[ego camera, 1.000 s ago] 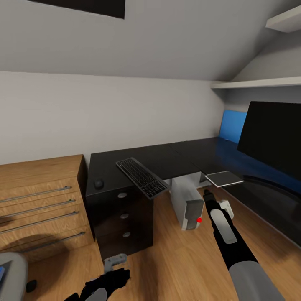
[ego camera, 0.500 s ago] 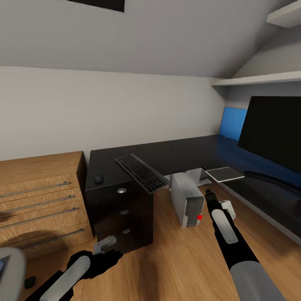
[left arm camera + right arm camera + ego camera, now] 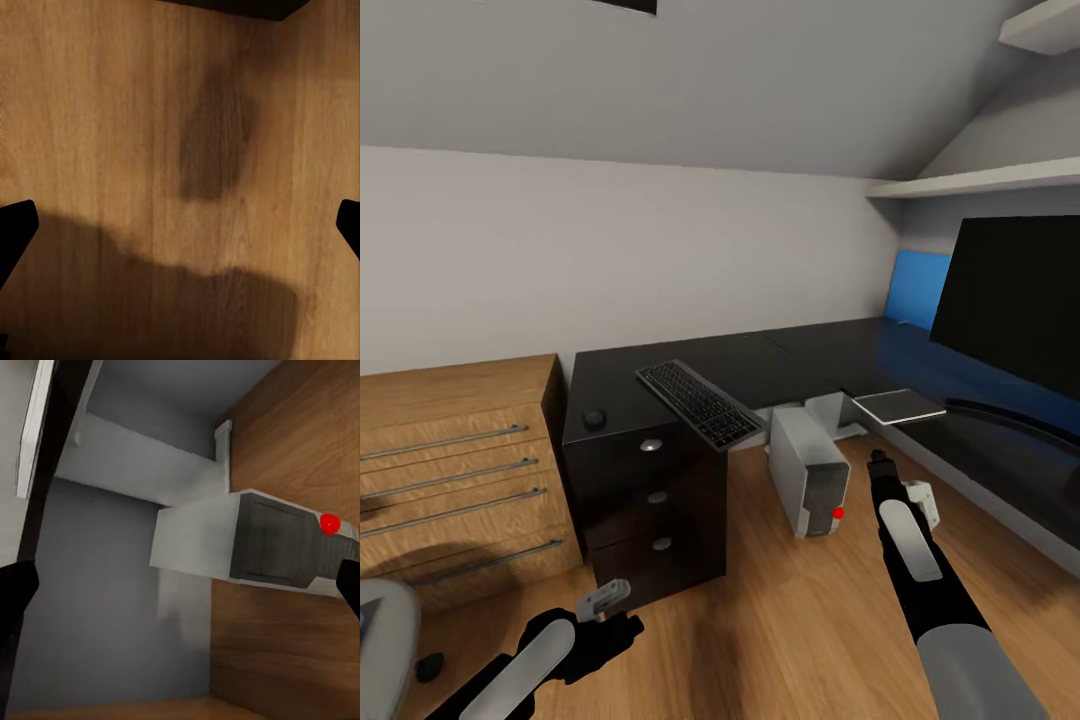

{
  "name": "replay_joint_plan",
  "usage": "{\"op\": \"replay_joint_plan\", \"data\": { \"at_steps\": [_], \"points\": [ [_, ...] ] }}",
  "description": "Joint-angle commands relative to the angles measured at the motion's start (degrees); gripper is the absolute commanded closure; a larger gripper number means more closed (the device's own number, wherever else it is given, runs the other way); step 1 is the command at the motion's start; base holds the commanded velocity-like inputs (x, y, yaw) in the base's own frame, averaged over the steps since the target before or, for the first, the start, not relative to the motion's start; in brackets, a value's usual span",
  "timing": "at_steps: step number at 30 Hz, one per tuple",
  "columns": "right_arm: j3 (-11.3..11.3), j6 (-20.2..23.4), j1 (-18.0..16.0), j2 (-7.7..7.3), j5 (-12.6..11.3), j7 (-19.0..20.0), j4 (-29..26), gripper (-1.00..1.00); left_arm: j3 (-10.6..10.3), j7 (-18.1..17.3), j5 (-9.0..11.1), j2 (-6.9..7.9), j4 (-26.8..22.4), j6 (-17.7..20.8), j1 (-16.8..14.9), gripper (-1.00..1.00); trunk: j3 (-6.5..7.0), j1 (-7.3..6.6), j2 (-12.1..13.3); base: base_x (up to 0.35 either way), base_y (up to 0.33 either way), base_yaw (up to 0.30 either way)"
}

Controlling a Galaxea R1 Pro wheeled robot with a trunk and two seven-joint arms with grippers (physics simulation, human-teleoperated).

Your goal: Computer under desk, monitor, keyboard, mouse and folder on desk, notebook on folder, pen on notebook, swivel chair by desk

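The desk [image 3: 760, 360] runs from the drawer end toward the right corner, where the monitor [image 3: 1015, 300] is cut off. The computer [image 3: 812, 470] stands beneath its front edge. The keyboard [image 3: 698, 402] overhangs that edge; the mouse [image 3: 594, 418] sits near the left corner. Left gripper [image 3: 180, 225] and right gripper [image 3: 180, 585] are both spread wide, empty.

Attic bedroom workspace: sloped ceiling, wood floor [image 3: 790, 620], black desk [image 3: 760, 365] with keyboard [image 3: 698, 402], mouse [image 3: 594, 418], monitor [image 3: 1015, 300]; computer [image 3: 810, 470] below, wooden dresser [image 3: 455, 470] beside.
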Motion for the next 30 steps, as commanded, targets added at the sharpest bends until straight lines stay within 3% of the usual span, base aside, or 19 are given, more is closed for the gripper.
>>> {"op": "replay_joint_plan", "data": {
  "at_steps": [1, 7, 13, 15, 30],
  "points": [
    [0.0, -0.4, 0.0, -0.02, -0.7, 0.8, -0.1, -1.00, -0.2, 0.4, 0.3, 0.04, 0.0, 0.0, -0.1, -1.00, -0.06, -0.01, 0.0, 0.000, 0.000, 0.000],
    [-0.7, -0.5, 0.0, -0.03, -0.8, 8.8, -0.1, -1.00, -0.8, 0.6, 0.2, -0.02, 0.1, -0.2, -0.1, -1.00, -0.06, -0.01, 0.0, 0.000, 0.000, 0.000],
    [-1.4, -0.4, 0.0, -0.08, -0.9, 12.4, -0.2, -1.00, -3.3, 0.8, 0.1, -0.06, 0.1, -0.5, -0.1, -1.00, -0.06, -0.01, 0.0, 0.000, 0.000, 0.000],
    [-1.6, -0.5, 0.0, -0.08, -0.9, 13.1, -0.2, -1.00, -4.5, 0.8, 0.0, -0.07, 0.1, -0.6, -0.1, -1.00, -0.06, -0.01, 0.0, 0.000, 0.000, 0.000],
    [-1.5, -1.1, 0.0, 0.08, -0.9, 13.2, -0.5, -1.00, -6.0, 0.7, 0.1, -1.22, 0.1, -0.7, -0.1, -1.00, -0.06, -0.01, 0.0, 0.000, 0.000, 0.000]
  ]
}}
